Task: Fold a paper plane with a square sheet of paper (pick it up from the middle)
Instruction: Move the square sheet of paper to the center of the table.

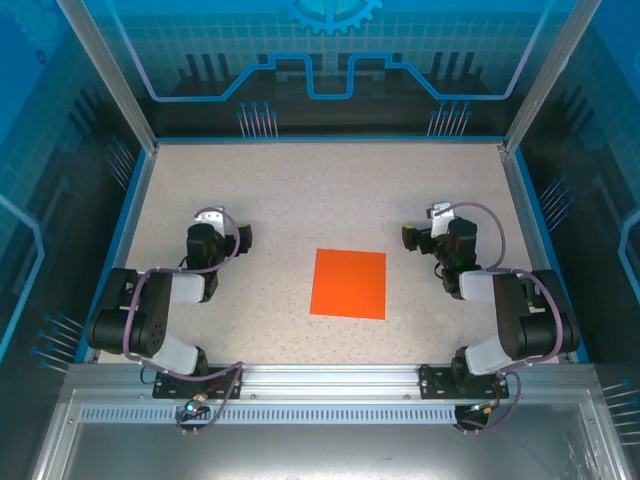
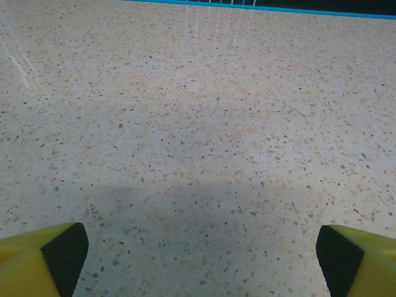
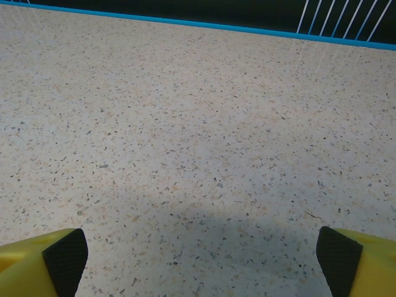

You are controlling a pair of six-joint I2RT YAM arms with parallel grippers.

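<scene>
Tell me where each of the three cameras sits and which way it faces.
Top external: above and behind the bases, looking down at the table and the square sheet of paper; left arm and right arm show.
Left wrist: low on the left claw, facing the far blue rim; its open yellow fingertips show.
Right wrist: likewise on the right claw, fingertips open.
All three share the speckled table.

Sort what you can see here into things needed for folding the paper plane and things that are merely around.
For the job:
square sheet of paper, orange, flat, unfolded
left gripper, open
right gripper, open

Merely around:
speckled table
blue rim
metal frame post
</scene>
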